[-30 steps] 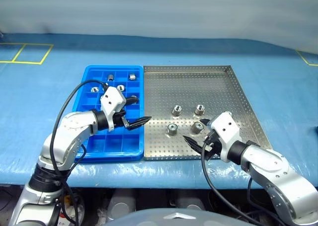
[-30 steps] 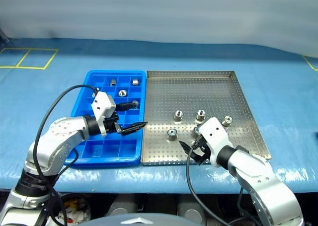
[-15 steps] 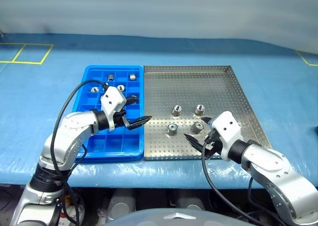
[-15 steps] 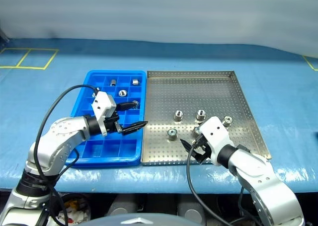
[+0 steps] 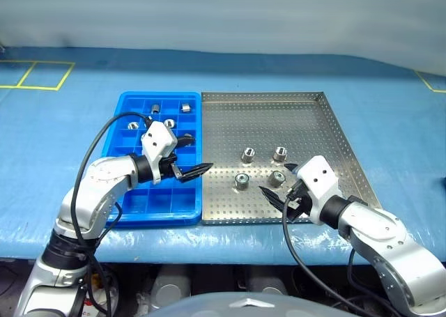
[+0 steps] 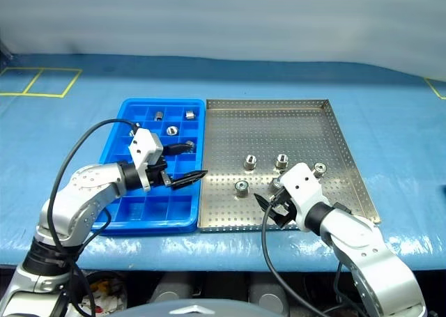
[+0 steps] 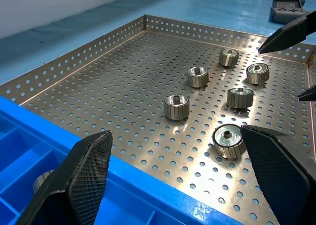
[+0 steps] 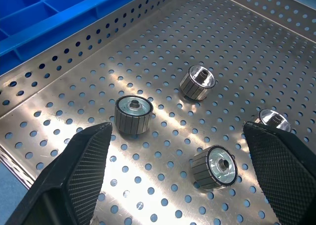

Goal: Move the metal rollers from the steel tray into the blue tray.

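The steel tray holds several metal rollers; two lie farther back and two nearer. To its left, touching it, sits the blue tray, with rollers in its far compartments. My left gripper hovers open over the blue tray's right edge, pointing at the steel tray. My right gripper is open low over the steel tray's near part. In the right wrist view a roller lies between its fingers. Both grippers hold nothing.
Both trays rest on a pale blue table sheet, whose front edge runs just below them. Yellow tape lines mark the sheet at the far left and far right. A black cable loops from the left arm.
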{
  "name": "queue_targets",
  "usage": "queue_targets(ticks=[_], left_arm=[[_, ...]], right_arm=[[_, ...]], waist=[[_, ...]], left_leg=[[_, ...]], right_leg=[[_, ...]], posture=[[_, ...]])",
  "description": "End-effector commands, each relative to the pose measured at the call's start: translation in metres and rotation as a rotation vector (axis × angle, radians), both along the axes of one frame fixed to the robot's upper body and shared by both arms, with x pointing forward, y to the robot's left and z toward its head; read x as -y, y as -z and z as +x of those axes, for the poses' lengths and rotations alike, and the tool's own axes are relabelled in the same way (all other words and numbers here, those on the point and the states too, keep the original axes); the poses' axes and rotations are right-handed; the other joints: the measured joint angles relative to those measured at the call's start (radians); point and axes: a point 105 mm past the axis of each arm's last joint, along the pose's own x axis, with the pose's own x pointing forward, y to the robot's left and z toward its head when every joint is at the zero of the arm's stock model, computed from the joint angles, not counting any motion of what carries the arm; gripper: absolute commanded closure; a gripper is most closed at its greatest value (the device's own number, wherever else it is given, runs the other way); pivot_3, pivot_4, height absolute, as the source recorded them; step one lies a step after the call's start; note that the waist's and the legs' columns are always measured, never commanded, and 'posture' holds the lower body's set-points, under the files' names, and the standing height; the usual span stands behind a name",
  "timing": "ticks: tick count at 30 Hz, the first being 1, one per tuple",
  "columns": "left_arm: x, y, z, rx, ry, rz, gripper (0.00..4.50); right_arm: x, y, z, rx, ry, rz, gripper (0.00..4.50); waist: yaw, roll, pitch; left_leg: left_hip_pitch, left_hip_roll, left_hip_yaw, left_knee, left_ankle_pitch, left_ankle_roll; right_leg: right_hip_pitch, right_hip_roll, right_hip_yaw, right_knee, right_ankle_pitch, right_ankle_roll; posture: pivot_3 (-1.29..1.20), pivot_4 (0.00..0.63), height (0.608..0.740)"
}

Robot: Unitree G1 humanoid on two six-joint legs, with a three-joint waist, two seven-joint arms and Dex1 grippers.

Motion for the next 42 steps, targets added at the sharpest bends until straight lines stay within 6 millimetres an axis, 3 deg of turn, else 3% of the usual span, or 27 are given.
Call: queue_targets(ticks=[1, 8, 17, 25, 30, 36, 39, 42], left_arm=[[0.006, -0.012, 0.003, 0.016, 0.005, -0.026, 0.0], [0.038, -0.022, 0.019, -0.01, 0.019, -0.031, 0.0], [0.108, -0.022, 0.051, -0.02, 0.13, 0.083, 0.0], [0.139, 0.01, 0.087, -0.054, 0.133, 0.213, 0.0], [0.151, 0.03, 0.089, -0.1, 0.151, 0.251, 0.0], [0.151, 0.055, 0.087, -0.125, 0.156, 0.322, 0.0], [0.148, 0.064, 0.085, -0.121, 0.179, 0.378, 0.6], [0.142, 0.069, 0.084, -0.103, 0.193, 0.431, 1.61]], right_arm=[[-0.003, -0.011, -0.001, 0.056, -0.006, 0.007, 0.04], [-0.008, -0.014, 0.003, 0.09, 0.044, 0.049, 0.04], [-0.013, -0.017, 0.005, 0.129, 0.114, 0.097, 0.04], [-0.006, -0.016, 0.001, 0.134, 0.176, 0.105, 0.04], [-0.004, -0.016, -0.002, 0.138, 0.2, 0.106, 0.04], [-0.004, -0.017, -0.004, 0.142, 0.212, 0.105, 0.04], [-0.003, -0.017, -0.003, 0.144, 0.214, 0.104, 0.0], [-0.003, -0.018, -0.003, 0.147, 0.216, 0.104, 0.0]], waist=[[0.0, 0.0, 0.0], [0.001, 0.0, 0.0], [-0.002, -0.001, 0.0], [-0.005, -0.001, 0.0], [-0.018, -0.001, 0.0], [-0.03, -0.001, 0.0], [-0.037, -0.001, 0.0], [-0.038, -0.001, 0.0]], left_leg=[[0.0, 0.0, 0.0, 0.0, 0.0, 0.0], [0.0, -0.001, 0.0, 0.002, 0.0, 0.0], [-0.001, -0.006, -0.001, 0.004, 0.0, 0.0], [-0.002, -0.006, -0.001, 0.003, 0.0, 0.001], [-0.003, -0.006, -0.001, 0.003, -0.001, 0.001], [-0.003, -0.006, 0.0, 0.003, -0.001, 0.002], [-0.003, -0.006, 0.0, 0.003, -0.001, 0.002], [-0.003, -0.006, 0.0, 0.003, -0.001, 0.002]], right_leg=[[0.0, 0.0, 0.0, 0.0, 0.0, 0.0], [0.001, 0.0, 0.0, 0.0, 0.001, 0.002], [0.001, 0.001, 0.0, 0.0, 0.003, 0.004], [0.0, 0.002, 0.0, 0.0, 0.003, 0.004], [-0.001, 0.002, 0.0, 0.0, 0.004, 0.006], [-0.001, 0.001, 0.0, 0.0, 0.004, 0.007], [-0.001, 0.001, 0.001, 0.0, 0.004, 0.007], [-0.001, 0.002, 0.001, 0.0, 0.004, 0.007]], posture=[[0.02, 0.15, 0.74], [0.03, 0.15, 0.74], [0.02, 0.15, 0.74], [-0.01, 0.15, 0.74], [-0.04, 0.15, 0.74], [-0.07, 0.15, 0.74], [-0.07, 0.15, 0.74], [-0.06, 0.15, 0.74]])
